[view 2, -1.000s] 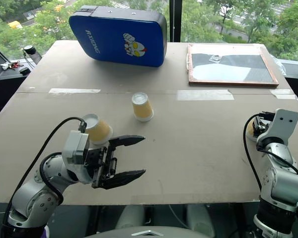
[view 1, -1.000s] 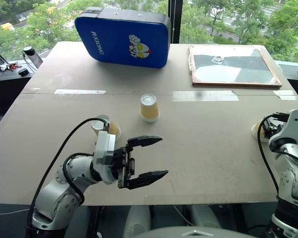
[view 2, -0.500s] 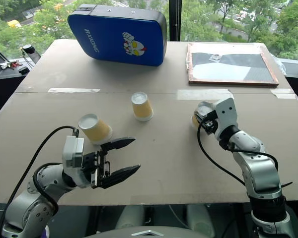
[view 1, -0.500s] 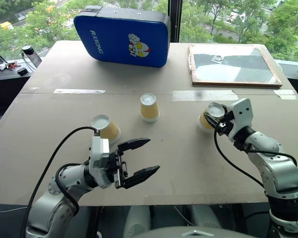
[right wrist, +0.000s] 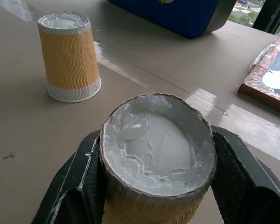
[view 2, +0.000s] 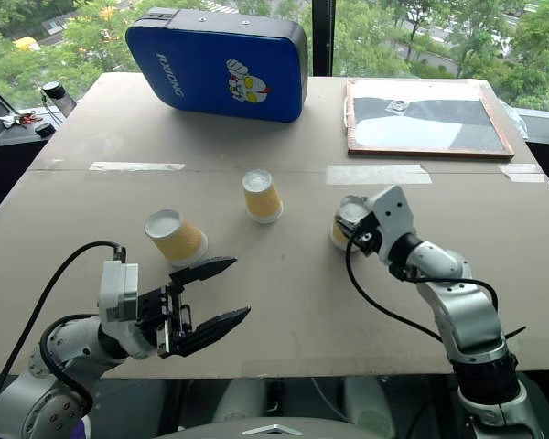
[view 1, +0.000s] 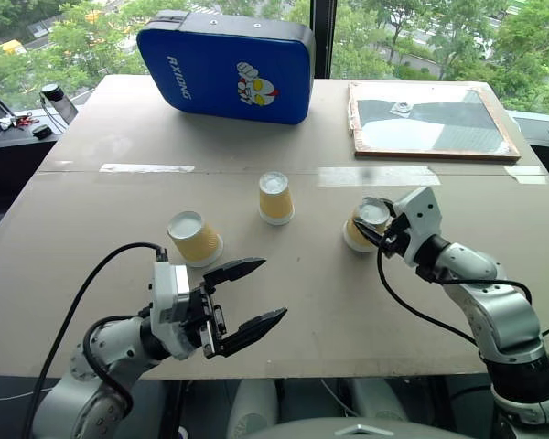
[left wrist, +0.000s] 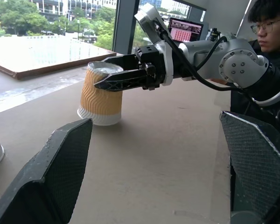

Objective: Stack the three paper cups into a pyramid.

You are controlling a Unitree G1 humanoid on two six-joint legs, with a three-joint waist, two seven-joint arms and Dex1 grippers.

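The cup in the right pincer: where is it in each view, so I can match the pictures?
Left eye view: held cup, right of centre, beside the middle cup.
Right eye view: right of centre.
Left wrist view: upper left, base-up, tilted, right pincer clamped near its top.
Right wrist view: lower centre, between the fingers.
Shared landmark: the blue case.
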